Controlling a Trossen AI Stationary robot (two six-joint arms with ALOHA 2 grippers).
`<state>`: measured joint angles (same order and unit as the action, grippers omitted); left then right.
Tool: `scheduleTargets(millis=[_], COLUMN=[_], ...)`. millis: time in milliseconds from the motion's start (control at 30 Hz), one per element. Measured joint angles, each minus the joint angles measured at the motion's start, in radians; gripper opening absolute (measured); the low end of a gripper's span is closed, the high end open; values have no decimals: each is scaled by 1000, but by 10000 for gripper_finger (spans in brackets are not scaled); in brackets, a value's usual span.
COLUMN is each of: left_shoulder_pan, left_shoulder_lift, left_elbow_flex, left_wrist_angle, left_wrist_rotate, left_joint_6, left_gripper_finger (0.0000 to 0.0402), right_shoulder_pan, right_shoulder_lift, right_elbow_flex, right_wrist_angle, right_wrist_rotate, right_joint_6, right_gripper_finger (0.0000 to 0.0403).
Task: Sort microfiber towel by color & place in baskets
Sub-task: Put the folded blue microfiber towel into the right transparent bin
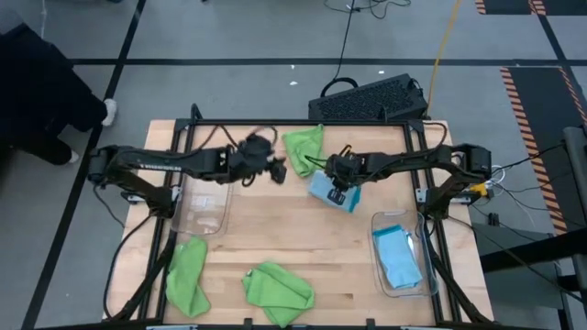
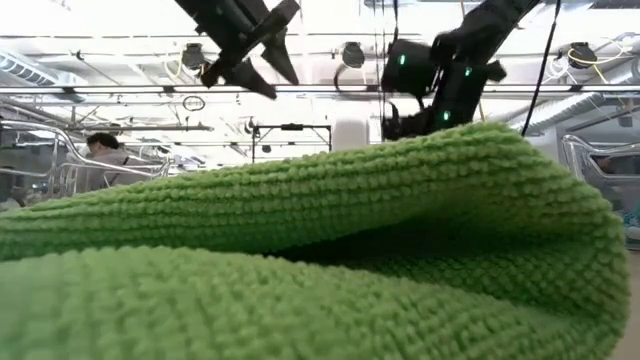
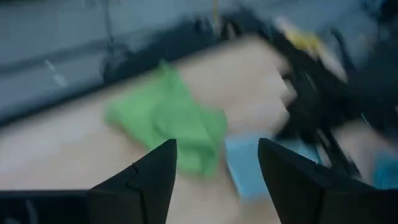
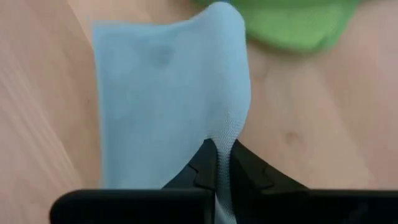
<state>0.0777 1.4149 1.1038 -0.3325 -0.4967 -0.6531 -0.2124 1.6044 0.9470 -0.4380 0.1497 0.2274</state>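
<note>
Blue towel (image 1: 332, 193) mid-worktop (image 1: 303, 247), partly hidden under the right end effector (image 1: 337, 190), is pinched tight at a fold between its closed fingers (image 4: 205, 165); left end effector (image 1: 278, 170) hovers partly open, empty, beside a green towel (image 1: 304, 147).

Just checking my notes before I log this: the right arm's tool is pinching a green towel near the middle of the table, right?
Not quite. The right tool is pinched shut on a light blue towel, not a green one; the right wrist view shows it clearly. The rest holds: it is near the middle of the table.
</note>
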Motion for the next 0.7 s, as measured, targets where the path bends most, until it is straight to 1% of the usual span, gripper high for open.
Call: scheduleTargets(millis=[67, 167, 233, 300, 367, 433, 500, 600, 700], left_shoulder_pan=[21, 44, 51, 53, 51, 51, 51, 51, 43], left_shoulder_lift=[-15, -38, -57, -63, -68, -77, -81, -81, -97], left_elbow_flex=[0, 1, 0, 0, 0, -1, 0, 0, 0], left_wrist_angle=[79, 199, 240, 309, 351, 394, 450, 464, 428], left_wrist_rotate=[-65, -139, -162, -167, -159, -121, -61, -5, -1], left_joint_6=[62, 151, 201, 265, 350, 435, 490, 560, 612], left_gripper_finger=[227, 227, 227, 227, 227, 227, 227, 227, 227], right_shoulder_pan=[28, 57, 74, 89, 112, 144, 182, 228, 257], right_shoulder_lift=[-29, -64, -74, -72, -66, -65, -66, -49, 19], right_elbow_flex=[1, 2, 17, 44, 67, 87, 115, 174, 262], right_wrist_angle=[15, 1, -74, -200, -305, -349, -344, -321, -322], right_wrist_rotate=[74, 117, 119, 118, 116, 116, 115, 128, 190], right_joint_6=[26, 82, 149, 229, 305, 373, 450, 590, 706], right_gripper_finger=[12, 12, 12, 12, 12, 12, 12, 12, 12])
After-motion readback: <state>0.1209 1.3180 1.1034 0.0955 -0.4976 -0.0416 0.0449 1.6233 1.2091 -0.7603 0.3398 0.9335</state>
